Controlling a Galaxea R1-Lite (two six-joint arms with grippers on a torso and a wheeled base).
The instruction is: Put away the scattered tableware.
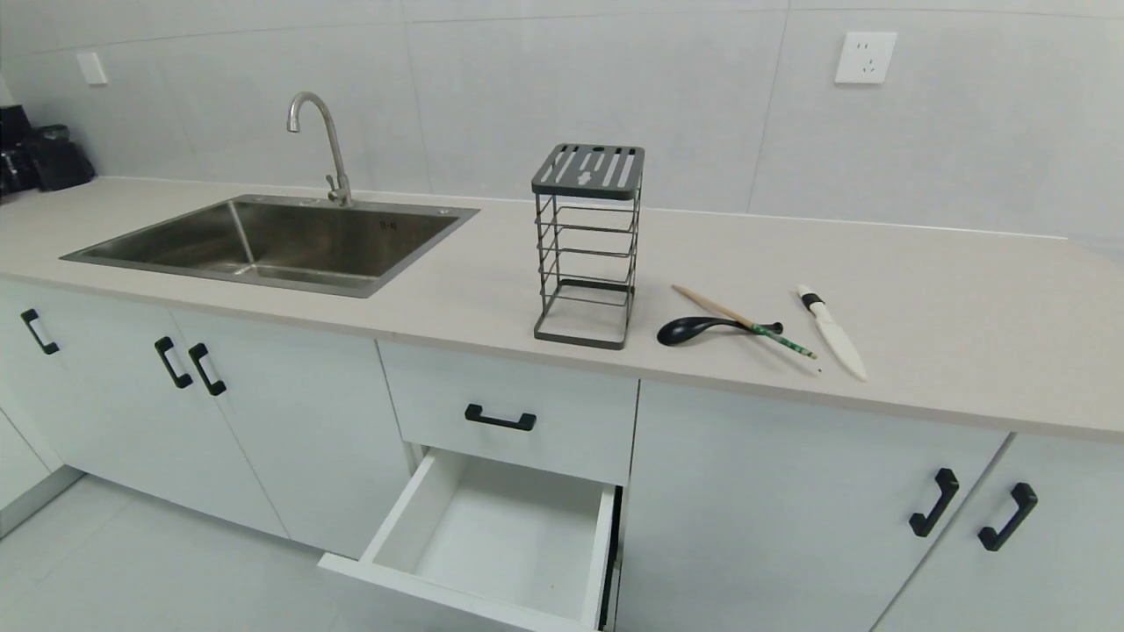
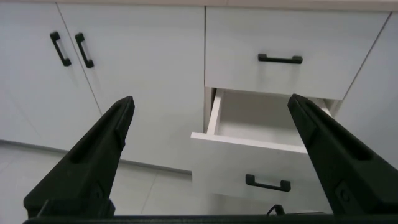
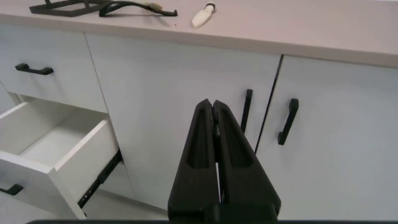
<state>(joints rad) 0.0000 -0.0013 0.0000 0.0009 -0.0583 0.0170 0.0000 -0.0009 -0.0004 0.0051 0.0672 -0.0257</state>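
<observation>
Now your left gripper (image 2: 211, 102) gapes wide and empty before the open drawer (image 2: 236, 163); your right gripper (image 3: 213, 109) is pinched closed on nothing, farther right.

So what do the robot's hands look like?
Both are plain black. The left gripper has two long fingers, wide at the base and narrowing to blunt tips. The right gripper has the same smooth, wedge-shaped black fingers. I can see no markings on either.

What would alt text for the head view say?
A black spoon, a chopstick and a white knife lie on a kitchen counter right of a wire rack; below, a drawer stands open, and a sink sits left.
</observation>
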